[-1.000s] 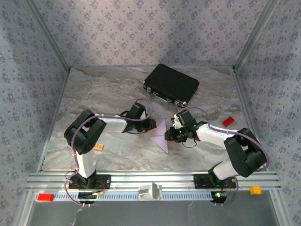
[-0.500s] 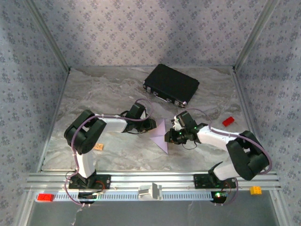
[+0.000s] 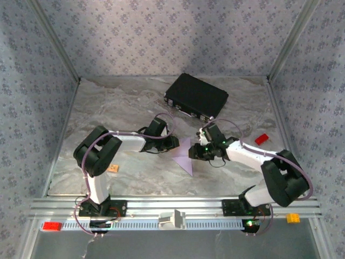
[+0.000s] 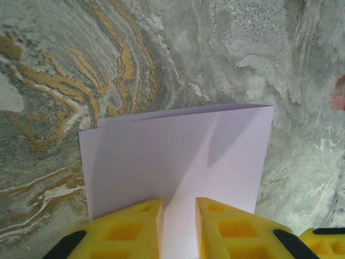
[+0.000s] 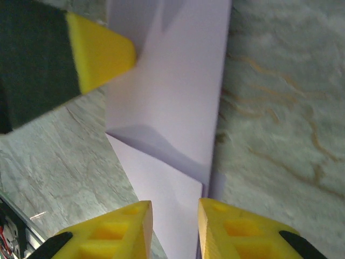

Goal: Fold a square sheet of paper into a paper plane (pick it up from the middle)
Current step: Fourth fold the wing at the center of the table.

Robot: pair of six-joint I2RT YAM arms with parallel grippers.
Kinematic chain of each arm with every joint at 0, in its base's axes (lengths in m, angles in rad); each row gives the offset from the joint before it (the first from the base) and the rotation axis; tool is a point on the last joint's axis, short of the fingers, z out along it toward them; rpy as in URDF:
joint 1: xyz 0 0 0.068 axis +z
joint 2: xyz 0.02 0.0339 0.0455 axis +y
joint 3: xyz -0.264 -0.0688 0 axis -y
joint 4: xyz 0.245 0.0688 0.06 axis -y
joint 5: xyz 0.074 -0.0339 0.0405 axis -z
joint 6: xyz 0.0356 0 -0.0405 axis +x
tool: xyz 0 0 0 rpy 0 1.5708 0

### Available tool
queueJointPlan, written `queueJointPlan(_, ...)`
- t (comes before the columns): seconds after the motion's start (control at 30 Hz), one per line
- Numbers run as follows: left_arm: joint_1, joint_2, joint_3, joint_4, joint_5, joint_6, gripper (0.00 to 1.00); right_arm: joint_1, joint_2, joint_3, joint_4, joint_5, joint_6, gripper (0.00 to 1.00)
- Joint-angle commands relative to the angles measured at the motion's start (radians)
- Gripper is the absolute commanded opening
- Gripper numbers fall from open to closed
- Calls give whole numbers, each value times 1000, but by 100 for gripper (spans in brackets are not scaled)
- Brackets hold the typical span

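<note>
The lilac paper [image 3: 183, 156], plain on every face that shows, lies folded near the middle of the marbled surface [image 3: 108, 113] between the two arms, a narrow shape with its point toward the near edge. The left tool [image 3: 174, 144] sits at the paper's left side. In the left wrist view its yellow fingers [image 4: 129, 221] stand slightly apart, with flat paper showing in the gap and two layers offset at the far edge. The right tool [image 3: 193, 153] meets the paper's right side, its fingers also apart over a long folded edge with a diagonal crease beyond them. A black case [image 3: 196, 97] lies well behind; any label on it is too small to read. A red block [image 3: 262, 138] lies to the right.
</note>
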Motion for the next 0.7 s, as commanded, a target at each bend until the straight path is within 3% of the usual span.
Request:
queueJointPlan(0.0, -3, 11, -6, -25, 5, -5, 22, -3, 60, 53, -7, -22, -79, 30)
queueJointPlan(0.3, -3, 14, -6, -23, 9, -7, 22, -18, 173, 128, -23, -59, -186, 34)
queueJointPlan(0.67, -3, 11, -12, -23, 6, -7, 22, -14, 210, 110, -10, -134, -193, 32)
